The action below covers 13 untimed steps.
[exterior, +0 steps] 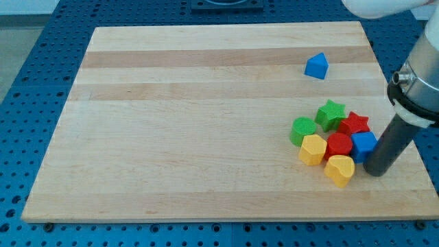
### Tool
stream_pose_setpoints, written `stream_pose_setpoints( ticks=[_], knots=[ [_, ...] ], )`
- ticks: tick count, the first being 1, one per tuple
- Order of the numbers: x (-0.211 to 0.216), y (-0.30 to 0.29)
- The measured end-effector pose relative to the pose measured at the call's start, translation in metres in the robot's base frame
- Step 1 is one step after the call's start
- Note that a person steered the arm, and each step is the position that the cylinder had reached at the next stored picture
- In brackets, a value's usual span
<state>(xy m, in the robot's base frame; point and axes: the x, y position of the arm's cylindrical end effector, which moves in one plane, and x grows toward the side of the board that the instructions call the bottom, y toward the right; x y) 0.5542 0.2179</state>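
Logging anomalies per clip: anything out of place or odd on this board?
Only the blue triangle, alone toward the view's top right, apart from the cluster. My tip sits against the blue cube at the cluster's right edge. Nothing damaged.
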Motion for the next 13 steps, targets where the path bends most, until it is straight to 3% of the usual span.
stream_pose_setpoints(
  ticks=[4, 9, 13],
  knots=[
    [-0.042, 0.000],
    [-0.135, 0.001],
    [-0.184, -0.018]
  ],
)
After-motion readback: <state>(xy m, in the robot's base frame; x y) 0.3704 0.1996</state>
